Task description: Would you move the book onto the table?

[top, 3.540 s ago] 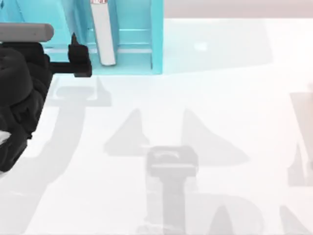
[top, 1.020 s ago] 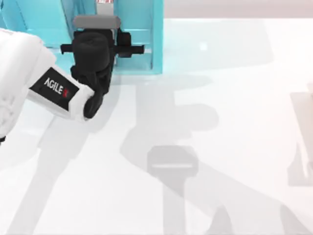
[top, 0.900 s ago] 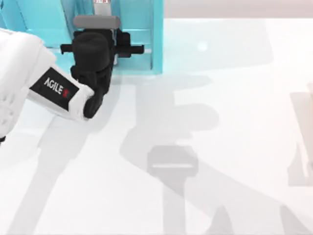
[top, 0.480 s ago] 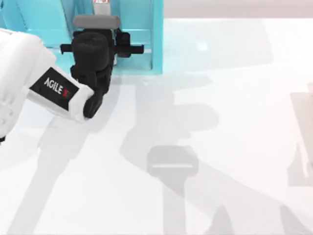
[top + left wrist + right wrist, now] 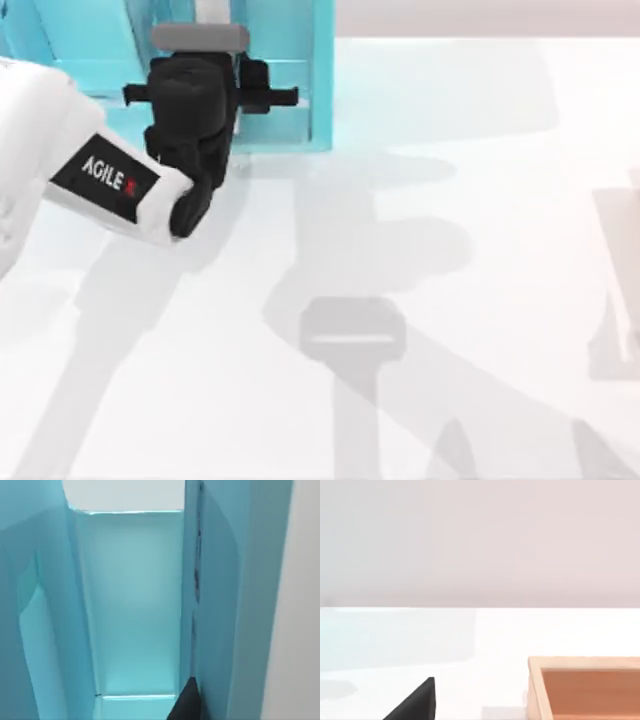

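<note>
- Reaching into the teal shelf, the left gripper sits at the book, which stands upright beside the finger in view.
- Whether the fingers have closed on the book cannot be told.
- Judged progress: early; book not yet out, so extraction and placement on the table remain.
- Right arm: parked beside a wooden box.

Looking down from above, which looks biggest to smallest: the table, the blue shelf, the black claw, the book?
Table; shelf; left claw, nearer the camera so flattered; book, mostly hidden beneath it.
</note>
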Available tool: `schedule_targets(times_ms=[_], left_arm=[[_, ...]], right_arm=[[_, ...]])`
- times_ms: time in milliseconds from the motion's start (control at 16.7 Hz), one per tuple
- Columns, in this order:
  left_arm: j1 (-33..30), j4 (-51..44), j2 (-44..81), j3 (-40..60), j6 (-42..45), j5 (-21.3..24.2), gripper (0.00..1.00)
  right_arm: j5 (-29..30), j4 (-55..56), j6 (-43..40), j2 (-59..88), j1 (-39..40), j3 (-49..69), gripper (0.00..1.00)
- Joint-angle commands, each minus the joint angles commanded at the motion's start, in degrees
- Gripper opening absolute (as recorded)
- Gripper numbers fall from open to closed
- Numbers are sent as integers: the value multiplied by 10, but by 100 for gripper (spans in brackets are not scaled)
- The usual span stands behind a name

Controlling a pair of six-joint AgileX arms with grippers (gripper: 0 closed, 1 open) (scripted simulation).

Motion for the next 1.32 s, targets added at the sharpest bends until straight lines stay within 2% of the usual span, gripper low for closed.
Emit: schedule_targets(times_ms=[180,780,960,1320], left_arm=[[-22,-55,-91,-42,-2,-21,0],[-114,-291,-513,-215,-12,-123,0],[-130,-328,-570,-241,-14,-141,0],[-129,-332,-574,-244,-13,-143,0]], right_arm=[[0,0,0,0,0,0,100],[0,0,0,0,0,0,100],[0,0,0,0,0,0,100],[0,0,0,0,0,0,100]])
